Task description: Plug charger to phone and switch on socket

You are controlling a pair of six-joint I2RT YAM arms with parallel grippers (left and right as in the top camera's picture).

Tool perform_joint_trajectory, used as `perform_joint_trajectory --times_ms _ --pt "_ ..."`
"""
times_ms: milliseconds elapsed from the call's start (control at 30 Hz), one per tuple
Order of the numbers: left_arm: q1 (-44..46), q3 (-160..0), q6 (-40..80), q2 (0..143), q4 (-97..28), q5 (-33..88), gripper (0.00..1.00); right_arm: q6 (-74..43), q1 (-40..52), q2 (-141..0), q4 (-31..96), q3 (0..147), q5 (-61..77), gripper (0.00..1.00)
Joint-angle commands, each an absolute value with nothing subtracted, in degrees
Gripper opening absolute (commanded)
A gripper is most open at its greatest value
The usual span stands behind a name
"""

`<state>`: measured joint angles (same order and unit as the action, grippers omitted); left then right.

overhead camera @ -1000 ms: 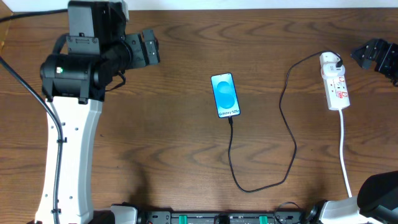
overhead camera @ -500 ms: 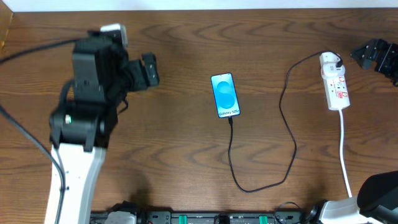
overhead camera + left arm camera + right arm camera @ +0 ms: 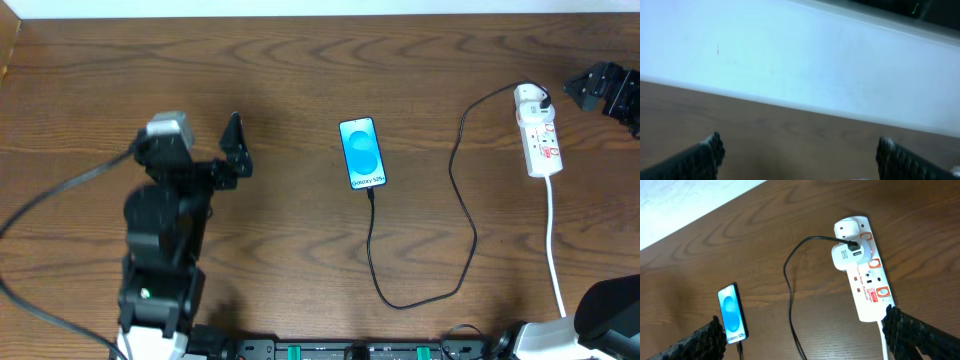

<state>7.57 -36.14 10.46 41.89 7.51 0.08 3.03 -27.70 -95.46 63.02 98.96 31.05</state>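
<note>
The socket [image 3: 869, 280] lies just ahead of the right gripper [image 3: 802, 322], off toward its right finger, with its long axis running nearly straight away from the spread jaws. The left gripper [image 3: 238, 148], jaws also spread and empty, sits well apart, with the phone [image 3: 362, 153] between it and the socket.

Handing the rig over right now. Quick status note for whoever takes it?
Left gripper: open, empty, left of the phone.
Right gripper: open, empty, hovering near the socket.
Charger: white end sits in the socket; other end looks seated at the phone's bottom edge.
Left: confirm that plug, switch socket on; switch state unreadable.
</note>
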Motion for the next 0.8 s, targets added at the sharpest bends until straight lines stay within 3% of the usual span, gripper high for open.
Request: perform_joint_trajectory --times_ms 0,267,767 --pt "7.4 -29.0 10.1 37.4 15.5 -1.1 0.98 2.6 -27.6 -95.3 63.0 99.7 31.4 0.99" --pt "7.3 -14.9 10.1 28.4 32.8 -4.6 0.98 2.6 -27.6 -95.2 63.0 99.7 31.4 0.99" --pt "2.9 -1.6 10.1 11.3 33.9 -5.6 0.98 2.6 -27.6 -95.2 63.0 99.7 31.4 0.99"
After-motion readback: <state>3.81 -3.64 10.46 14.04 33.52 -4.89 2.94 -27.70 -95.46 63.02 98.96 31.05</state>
